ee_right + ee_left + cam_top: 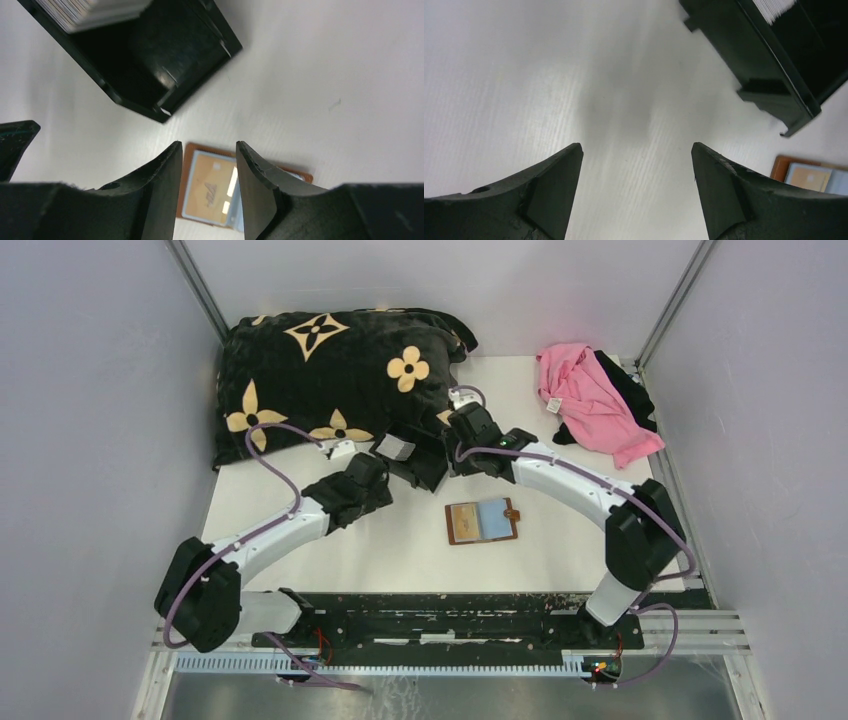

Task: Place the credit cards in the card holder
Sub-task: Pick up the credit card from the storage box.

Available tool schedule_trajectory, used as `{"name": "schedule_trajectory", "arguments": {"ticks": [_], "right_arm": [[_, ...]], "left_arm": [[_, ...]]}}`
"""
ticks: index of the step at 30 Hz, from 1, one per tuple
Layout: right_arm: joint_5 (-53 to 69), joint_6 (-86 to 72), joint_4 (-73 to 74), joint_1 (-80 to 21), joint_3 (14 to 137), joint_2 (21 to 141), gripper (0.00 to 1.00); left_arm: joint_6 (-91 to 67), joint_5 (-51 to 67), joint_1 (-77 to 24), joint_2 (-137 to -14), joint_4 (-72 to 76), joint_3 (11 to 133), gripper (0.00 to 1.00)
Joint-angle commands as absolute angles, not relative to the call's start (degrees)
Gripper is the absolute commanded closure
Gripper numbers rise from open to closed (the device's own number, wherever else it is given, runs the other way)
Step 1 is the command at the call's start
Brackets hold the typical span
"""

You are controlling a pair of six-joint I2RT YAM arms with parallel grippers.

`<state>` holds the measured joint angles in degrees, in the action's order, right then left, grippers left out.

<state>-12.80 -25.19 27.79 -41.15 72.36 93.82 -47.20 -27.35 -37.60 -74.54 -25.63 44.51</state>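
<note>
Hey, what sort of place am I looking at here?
Probably a robot lab test cell: white table walled by grey panels, left arm and right arm bolted to a rail, staged props like a wallet.

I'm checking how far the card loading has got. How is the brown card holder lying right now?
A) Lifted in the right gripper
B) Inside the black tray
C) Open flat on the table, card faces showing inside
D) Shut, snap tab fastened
C: the card holder lies spread open on the white table, with an orange-tan card on its left half and a grey-blue card on its right.
</note>
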Motion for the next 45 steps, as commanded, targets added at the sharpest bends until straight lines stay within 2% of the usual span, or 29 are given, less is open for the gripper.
{"name": "schedule_trajectory", "arguments": {"ticks": [1, 8, 13, 21, 37, 45], "right_arm": [[-10.80, -24.16, 28.12, -41.34, 83.79, 101.72, 0.50], [0.42, -19.42, 28.69, -41.38, 99.86, 114.80, 0.50], [5.01, -16.35, 29.20, -41.33, 108.53, 122.29, 0.50], [8.74, -13.04, 30.55, -41.23, 118.75, 129.74, 0.49], [10.20, -10.02, 32.93, -39.81, 128.82, 138.51, 0.49], [13.14, -11.17, 33.07, -37.82, 129.40, 141.25, 0.52]], "left_arm": [[-52.24, -25.83, -30.89, -70.51, -22.01, 43.78, 0.14], [-52.95, -22.92, -27.17, -76.17, -20.02, 47.63, 0.18], [-55.14, -20.35, -26.46, -80.11, -18.19, 48.42, 0.27], [-57.24, -18.24, -25.11, -83.35, -16.29, 48.22, 0.29], [-55.26, -14.48, -23.28, -89.91, -13.89, 51.70, 0.30], [-53.76, -11.34, -21.57, -95.16, -11.80, 54.37, 0.32]]}}
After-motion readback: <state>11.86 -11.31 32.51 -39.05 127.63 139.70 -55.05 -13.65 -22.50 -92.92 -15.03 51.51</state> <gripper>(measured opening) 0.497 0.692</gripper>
